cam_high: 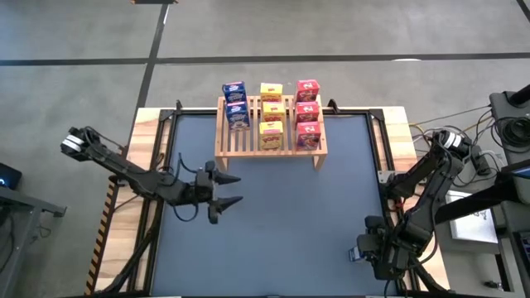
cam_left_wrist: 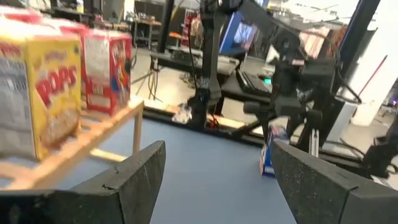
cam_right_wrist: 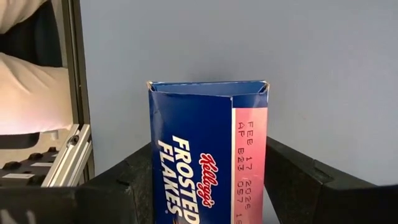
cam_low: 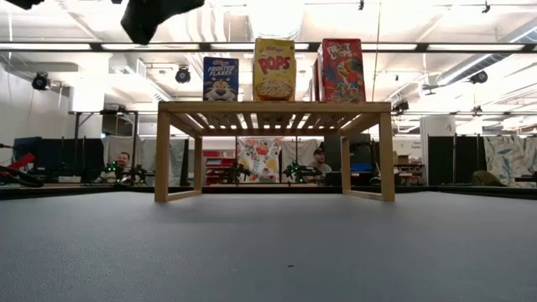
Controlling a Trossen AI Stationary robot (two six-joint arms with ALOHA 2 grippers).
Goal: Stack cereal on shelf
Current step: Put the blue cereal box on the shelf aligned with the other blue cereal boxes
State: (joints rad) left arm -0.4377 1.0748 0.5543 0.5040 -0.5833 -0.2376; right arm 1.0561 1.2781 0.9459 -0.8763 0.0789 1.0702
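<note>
Upright between the right gripper's [cam_right_wrist: 205,186] fingers at the table's [cam_high: 273,232] near right corner, last blue cereal box [cam_right_wrist: 208,149], well apart from shelf [cam_high: 271,142]; left gripper [cam_high: 228,189] wide, empty, nearer.

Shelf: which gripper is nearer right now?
Left. The left gripper hovers open over the mat just in front of the shelf. The right gripper sits at the table's near right corner, part open around a blue cereal box.

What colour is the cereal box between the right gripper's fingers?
Blue box with a pink side panel, clearest in the right wrist view.
</note>
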